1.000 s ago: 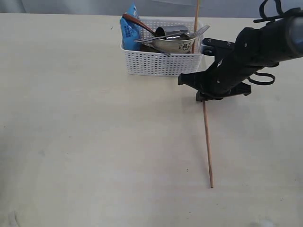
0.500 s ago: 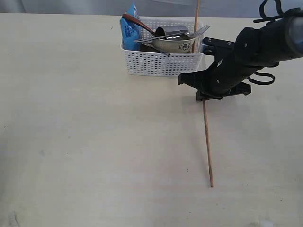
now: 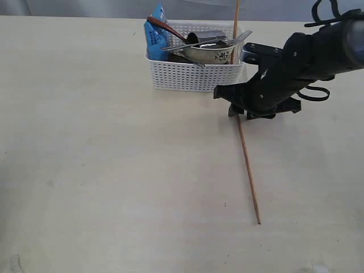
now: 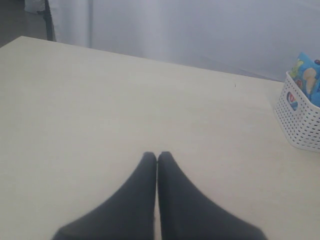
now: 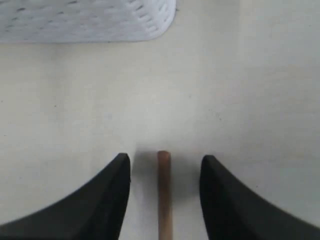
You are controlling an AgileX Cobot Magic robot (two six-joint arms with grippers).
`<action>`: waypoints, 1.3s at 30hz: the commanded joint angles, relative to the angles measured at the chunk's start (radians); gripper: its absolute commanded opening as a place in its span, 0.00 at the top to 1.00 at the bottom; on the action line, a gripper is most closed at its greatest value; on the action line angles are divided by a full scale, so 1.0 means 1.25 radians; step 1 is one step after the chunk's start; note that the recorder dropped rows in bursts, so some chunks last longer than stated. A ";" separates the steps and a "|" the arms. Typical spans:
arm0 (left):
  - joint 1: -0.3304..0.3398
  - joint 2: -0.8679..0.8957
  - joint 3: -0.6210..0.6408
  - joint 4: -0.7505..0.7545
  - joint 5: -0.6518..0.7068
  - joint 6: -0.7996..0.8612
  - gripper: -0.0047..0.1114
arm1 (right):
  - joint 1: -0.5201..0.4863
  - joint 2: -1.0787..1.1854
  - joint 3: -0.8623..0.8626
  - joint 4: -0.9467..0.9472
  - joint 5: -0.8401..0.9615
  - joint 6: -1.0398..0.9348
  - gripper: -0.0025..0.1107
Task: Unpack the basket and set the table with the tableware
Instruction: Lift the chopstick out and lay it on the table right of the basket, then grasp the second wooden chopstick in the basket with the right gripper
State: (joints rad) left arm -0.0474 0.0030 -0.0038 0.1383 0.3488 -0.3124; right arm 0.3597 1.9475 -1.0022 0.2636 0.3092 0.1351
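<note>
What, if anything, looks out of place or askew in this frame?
A blue snack packet stands in the basket among the tableware, though it is no tableware. One chopstick lies alone, slanted, on the table, while the other chopstick stands upright in the basket, poking well above its rim.

From my right gripper (image 3: 240, 112), the basket (image 3: 193, 77) blocks ten o'clock; the chopstick (image 3: 248, 170) lies toward six; the table (image 3: 102, 170) at eight is open.

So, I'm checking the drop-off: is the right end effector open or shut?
Open: the right end effector has its fingers apart, the chopstick lying on the table between them, touching neither.
</note>
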 commanded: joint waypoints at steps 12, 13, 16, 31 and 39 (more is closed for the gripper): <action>0.002 -0.002 0.003 -0.009 -0.001 0.001 0.96 | 0.003 -0.204 0.003 -0.071 0.054 -0.008 0.59; 0.002 -0.002 0.003 -0.009 -0.001 0.001 0.96 | 0.003 -0.251 0.003 -0.075 0.063 -0.015 0.59; 0.002 -0.002 0.003 -0.009 -0.001 0.001 0.96 | 0.003 -0.328 -0.005 -0.077 0.012 -0.045 0.59; 0.002 -0.002 0.003 -0.009 -0.001 0.001 0.96 | -0.089 0.173 -0.598 -0.082 0.071 -0.079 0.59; 0.002 -0.002 0.003 -0.009 -0.001 0.001 0.96 | -0.089 0.289 -0.726 -0.085 0.067 -0.079 0.59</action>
State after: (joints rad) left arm -0.0474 0.0030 -0.0038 0.1383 0.3488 -0.3124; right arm 0.2532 2.2870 -1.8819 0.1671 0.4029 0.0347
